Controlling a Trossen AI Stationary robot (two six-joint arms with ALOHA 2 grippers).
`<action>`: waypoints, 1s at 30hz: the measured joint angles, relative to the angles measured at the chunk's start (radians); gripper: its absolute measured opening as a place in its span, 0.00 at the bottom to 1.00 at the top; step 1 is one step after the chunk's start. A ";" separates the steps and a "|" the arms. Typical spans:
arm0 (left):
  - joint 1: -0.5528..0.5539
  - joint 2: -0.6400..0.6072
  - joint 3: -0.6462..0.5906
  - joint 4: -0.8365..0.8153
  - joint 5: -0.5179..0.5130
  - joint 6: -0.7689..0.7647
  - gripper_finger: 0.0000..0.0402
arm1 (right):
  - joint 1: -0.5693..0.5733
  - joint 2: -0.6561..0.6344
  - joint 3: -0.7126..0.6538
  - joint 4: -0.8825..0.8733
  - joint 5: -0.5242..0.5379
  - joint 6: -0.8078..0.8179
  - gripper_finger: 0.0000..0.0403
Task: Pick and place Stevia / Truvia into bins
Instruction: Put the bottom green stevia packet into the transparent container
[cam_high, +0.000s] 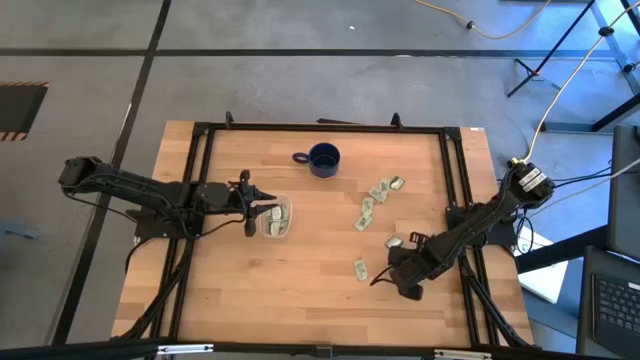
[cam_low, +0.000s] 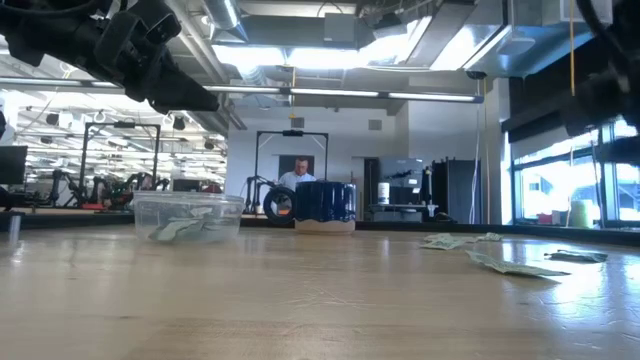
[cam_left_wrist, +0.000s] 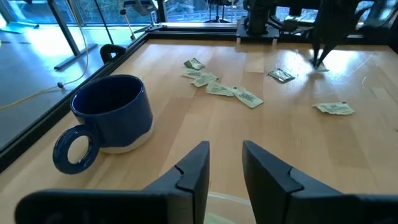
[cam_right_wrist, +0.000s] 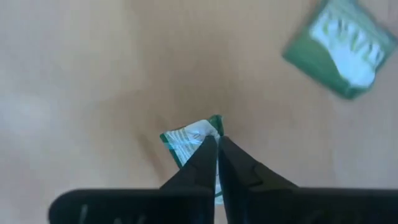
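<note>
Your right gripper (cam_right_wrist: 217, 144) has pinched shut on a Stevia sachet (cam_right_wrist: 186, 142) lying on the counter (cam_high: 310, 280) at the near right. Lift it, then carry it left to the clear bin (cam_high: 277, 217), where your left gripper (cam_high: 249, 211) hovers partly open.

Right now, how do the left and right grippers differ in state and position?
The left gripper hangs open and empty over the clear plastic tub, beside the dark blue mug. The right gripper is down at the wooden table, its fingers pinched on a pale green and white sachet. Both have dark two-finger jaws.
</note>
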 joint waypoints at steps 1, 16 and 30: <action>0.000 0.000 0.000 0.000 0.000 0.000 0.22 | 0.000 -0.006 0.020 -0.001 0.002 -0.002 0.02; 0.000 0.011 0.000 0.088 0.011 0.064 0.22 | -0.082 -0.023 0.317 0.162 0.578 -0.454 0.02; 0.001 0.344 0.000 0.687 0.126 0.414 0.34 | -0.340 0.038 0.318 0.740 0.768 -0.890 0.02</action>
